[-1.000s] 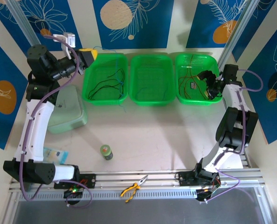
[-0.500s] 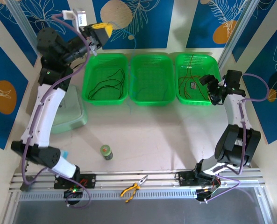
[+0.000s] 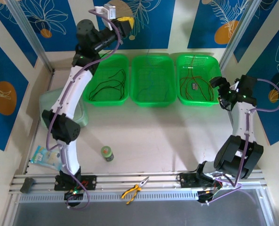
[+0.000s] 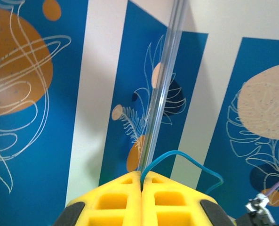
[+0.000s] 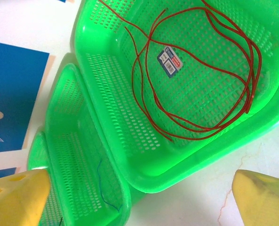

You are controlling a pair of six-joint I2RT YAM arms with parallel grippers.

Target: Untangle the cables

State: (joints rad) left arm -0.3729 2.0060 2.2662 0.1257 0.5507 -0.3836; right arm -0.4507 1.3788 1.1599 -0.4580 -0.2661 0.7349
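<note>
There's the left end effector (image 4: 141, 182) pinched tight on the blue cable (image 4: 186, 157), up high, and that thin wire could slip free. The right end effector (image 3: 219, 92) gapes wide, empty, near the red cables (image 5: 195, 70).

Cropped by the bottom edge of the left wrist view: left arm's yellow plastic fingers (image 4: 111, 202), pressed together on a thin blue cable (image 4: 177, 154), its right end lost behind them. Cropped at the lower corners of the right wrist view: right arm's yellow fingers (image 5: 14, 197). Cut by the top edge there: green perforated plastic basket (image 5: 200, 160) and thin dark red cables (image 5: 249, 70) inside; small rectangular label (image 5: 170, 60) too small to read. Left of centre in the top view: pale green tub (image 3: 81, 117), partly hidden behind the left arm (image 3: 71, 94).
</note>
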